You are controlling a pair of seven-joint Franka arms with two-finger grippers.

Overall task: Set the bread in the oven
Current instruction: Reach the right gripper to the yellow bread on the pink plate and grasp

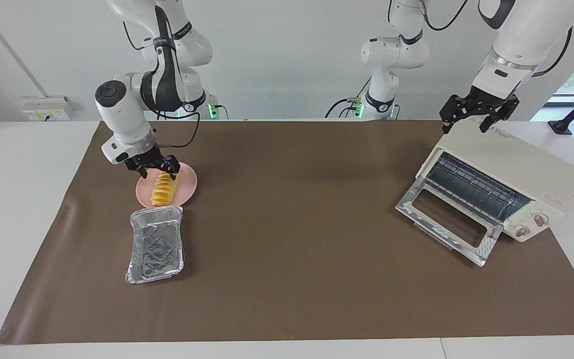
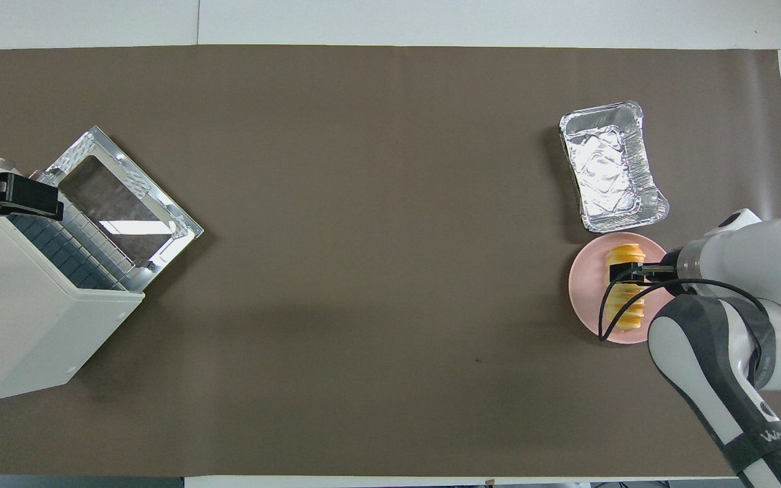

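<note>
The bread (image 1: 163, 189) (image 2: 624, 254), a ridged yellow-orange loaf, lies on a round pink plate (image 1: 190, 185) (image 2: 584, 285) toward the right arm's end of the table. My right gripper (image 1: 157, 172) (image 2: 624, 274) hangs open, low over the loaf's middle, one finger on each side; I cannot tell whether it touches. The cream-white oven (image 1: 516, 162) (image 2: 17, 325) stands at the left arm's end with its glass door (image 1: 446, 224) (image 2: 123, 203) dropped open and the wire rack showing. My left gripper (image 1: 466, 125) (image 2: 24, 196) waits open above the oven's top.
A silver foil tray (image 1: 156, 244) (image 2: 611, 166) lies empty beside the plate, farther from the robots and touching its rim. A brown mat (image 1: 292, 199) (image 2: 377, 271) covers the table between plate and oven.
</note>
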